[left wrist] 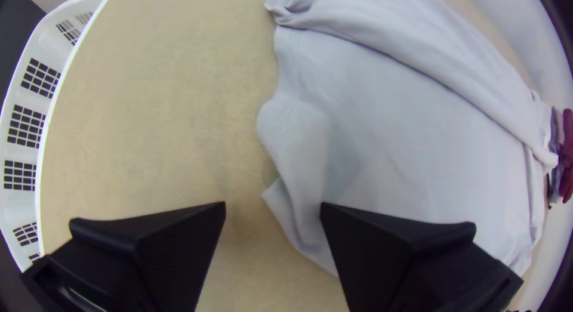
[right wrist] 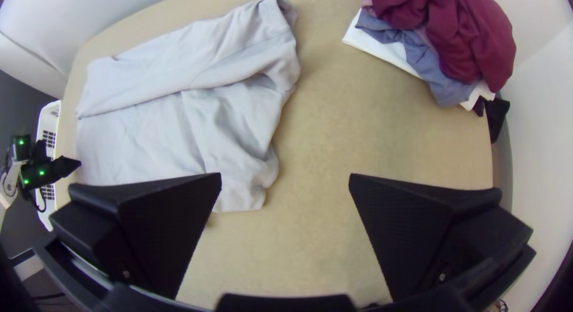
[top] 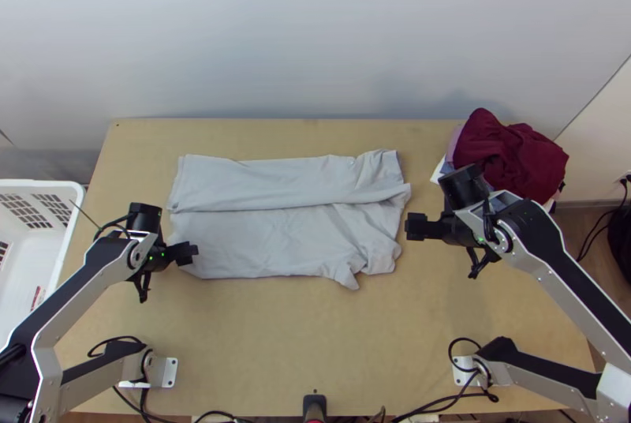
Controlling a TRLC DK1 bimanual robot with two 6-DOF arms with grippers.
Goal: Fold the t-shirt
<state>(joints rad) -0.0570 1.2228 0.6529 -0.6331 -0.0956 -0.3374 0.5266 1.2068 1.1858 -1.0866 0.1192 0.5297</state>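
Basket, white, slotted: one, beyond the left edge of the wooden surface; one small red marking inside, too small to read.

Left hand: one, mine, at the near left corner of the T-shirt. Its two black fingers stood spread, one over the cloth, the other over bare surface.

T-shirt: one, light grey, lying across the middle of the surface. A long band was folded over along its far side. The left part lay fairly smooth; the right end was rumpled, with a bunched point jutting at the near edge.

Right hand: one, mine, just beside the T-shirt's right end. Two fingers, spread wide, over wood.

Clothes pile: one, far right corner, loosely heaped. Maroon garment uppermost; blue-grey cloth and white cloth beneath; some pink at its left side.
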